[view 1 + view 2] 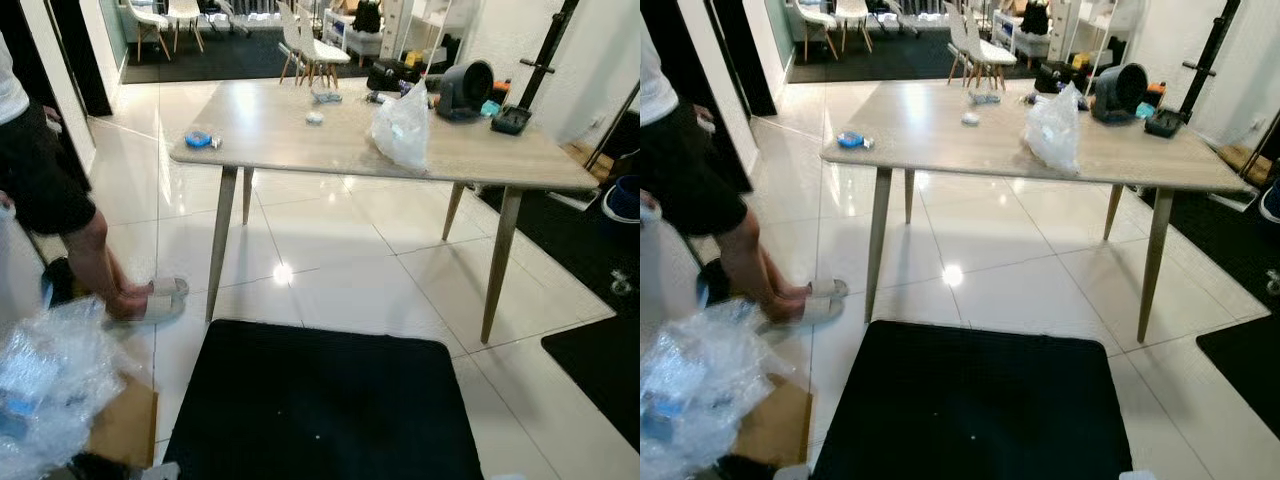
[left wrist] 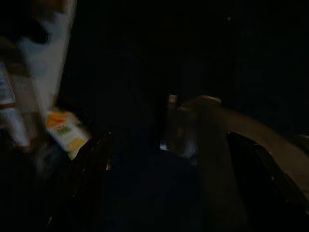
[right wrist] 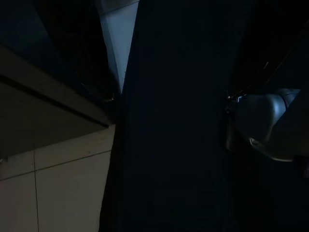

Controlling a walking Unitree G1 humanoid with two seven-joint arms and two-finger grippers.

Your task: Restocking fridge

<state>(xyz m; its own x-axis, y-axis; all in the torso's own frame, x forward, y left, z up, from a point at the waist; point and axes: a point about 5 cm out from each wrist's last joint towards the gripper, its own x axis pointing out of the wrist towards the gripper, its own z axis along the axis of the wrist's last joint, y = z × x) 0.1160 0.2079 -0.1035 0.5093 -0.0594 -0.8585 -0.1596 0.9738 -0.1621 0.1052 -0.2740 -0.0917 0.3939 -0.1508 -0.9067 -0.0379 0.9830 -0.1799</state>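
Observation:
A clear plastic bag [image 1: 402, 128] with something pale inside stands on the light wooden table [image 1: 300, 135] ahead. A small blue packet [image 1: 200, 140] lies near the table's left corner. At my lower left sits a crumpled clear plastic wrap [image 1: 50, 385] holding packages, on a piece of cardboard [image 1: 125, 425]. The left wrist view is very dark: my left gripper [image 2: 168, 137] hangs open with nothing between its fingers, near an orange and green carton [image 2: 65, 130]. The right wrist view is dark too, showing floor tiles [image 3: 58, 188] and a dark mat.
A person [image 1: 50, 180] in black shorts and sandals stands at the left. A black mat [image 1: 320, 400] lies on the white tile floor in front of me. A dark round appliance [image 1: 465, 90] and small items sit at the table's far end. White chairs [image 1: 310, 45] stand beyond.

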